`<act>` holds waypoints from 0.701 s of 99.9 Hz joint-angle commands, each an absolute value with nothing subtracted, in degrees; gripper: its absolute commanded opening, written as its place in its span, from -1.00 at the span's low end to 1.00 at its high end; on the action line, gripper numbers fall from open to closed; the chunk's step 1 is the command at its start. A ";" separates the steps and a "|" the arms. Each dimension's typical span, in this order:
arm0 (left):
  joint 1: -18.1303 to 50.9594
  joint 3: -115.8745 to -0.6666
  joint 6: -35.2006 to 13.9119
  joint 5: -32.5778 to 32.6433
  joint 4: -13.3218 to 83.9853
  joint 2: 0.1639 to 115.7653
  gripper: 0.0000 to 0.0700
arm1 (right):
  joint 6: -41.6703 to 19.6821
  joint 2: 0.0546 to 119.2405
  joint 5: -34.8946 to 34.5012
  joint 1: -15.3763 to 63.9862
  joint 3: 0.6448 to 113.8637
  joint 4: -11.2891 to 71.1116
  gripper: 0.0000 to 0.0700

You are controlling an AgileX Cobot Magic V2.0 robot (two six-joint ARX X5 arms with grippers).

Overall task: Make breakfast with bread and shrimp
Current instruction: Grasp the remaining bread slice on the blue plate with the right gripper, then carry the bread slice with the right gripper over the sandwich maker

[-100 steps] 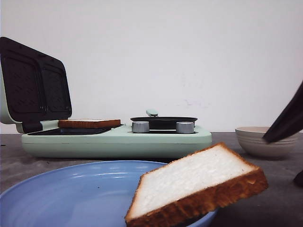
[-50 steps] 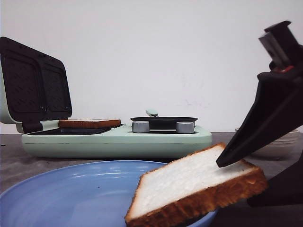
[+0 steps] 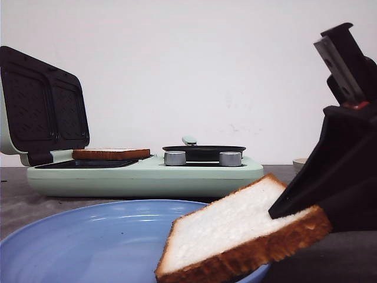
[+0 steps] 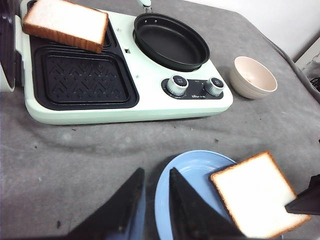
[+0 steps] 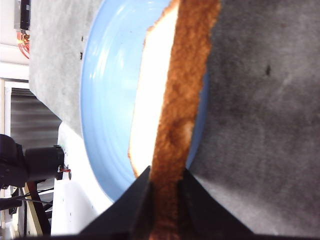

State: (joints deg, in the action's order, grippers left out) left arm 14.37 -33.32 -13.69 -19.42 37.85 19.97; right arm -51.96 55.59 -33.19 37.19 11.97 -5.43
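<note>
One bread slice (image 3: 235, 230) lies tilted on the right rim of a blue plate (image 3: 88, 242). It also shows in the left wrist view (image 4: 257, 192) and edge-on in the right wrist view (image 5: 170, 100). My right gripper (image 3: 280, 215) is shut on its right crust edge, one finger on each face (image 5: 166, 172). My left gripper (image 4: 156, 172) hovers above the table near the plate's left rim (image 4: 190, 175), holding nothing. The second bread slice (image 3: 111, 154) lies on the far grill plate of the breakfast maker (image 4: 65, 22). No shrimp is in view.
A mint-green breakfast maker (image 3: 147, 177) stands behind the plate with its dark lid (image 3: 41, 103) raised at the left. It carries a black pan (image 4: 170, 40) and two knobs (image 4: 179, 84). A cream bowl (image 4: 252, 77) stands to its right.
My right gripper came in from the right and closed on the bread's right edge. The slice has shifted slightly up and left. The arm now hides the bowl in the front view.
</note>
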 commanded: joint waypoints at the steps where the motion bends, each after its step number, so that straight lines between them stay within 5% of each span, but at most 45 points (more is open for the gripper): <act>1: 14.41 -33.50 -13.54 -19.27 37.45 20.10 -1.00 | -52.12 56.10 -32.99 37.76 12.05 -5.91 -1.00; 70: 14.41 -33.50 -13.56 -19.29 37.34 20.10 -1.00 | -56.40 55.77 -38.02 37.71 19.00 -14.26 -1.00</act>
State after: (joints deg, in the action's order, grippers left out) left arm 14.37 -33.32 -13.69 -19.42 37.85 19.97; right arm -55.99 55.57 -37.89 37.19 17.04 -13.15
